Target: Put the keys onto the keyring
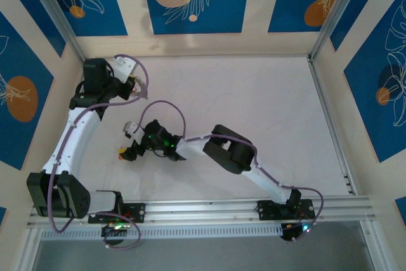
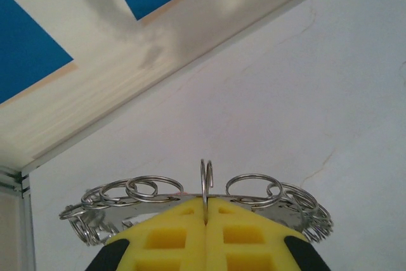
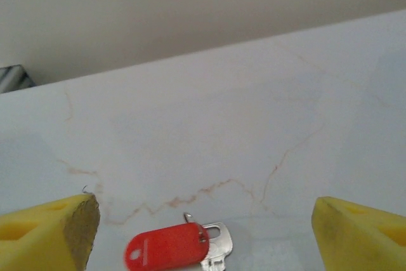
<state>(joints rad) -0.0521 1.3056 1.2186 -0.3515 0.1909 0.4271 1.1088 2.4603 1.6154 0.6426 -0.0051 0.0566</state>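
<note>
The keyring [image 2: 152, 191] is a grey metal band carrying several small split rings, held off the white table near the back left corner. My left gripper [image 2: 206, 211] is shut on it, its yellow pads [image 2: 171, 233] pinching one upright split ring [image 2: 207, 179] at the band's middle. A silver key [image 3: 219, 242] with a red tag [image 3: 166, 249] lies flat on the table. My right gripper [image 3: 206, 211] is open just over it, one yellow finger [image 3: 60, 226] on each side, touching neither key nor tag. From above, the left gripper [image 1: 132, 85] is back left and the right gripper [image 1: 128, 142] sits nearer, left of centre.
The white table [image 1: 254, 106] stretches free to the right and back. A wall with blue panels [image 2: 38, 55] and a metal frame post [image 1: 54, 11] stand close behind the left gripper. The right arm's elbow [image 1: 231, 150] lies across the table's middle.
</note>
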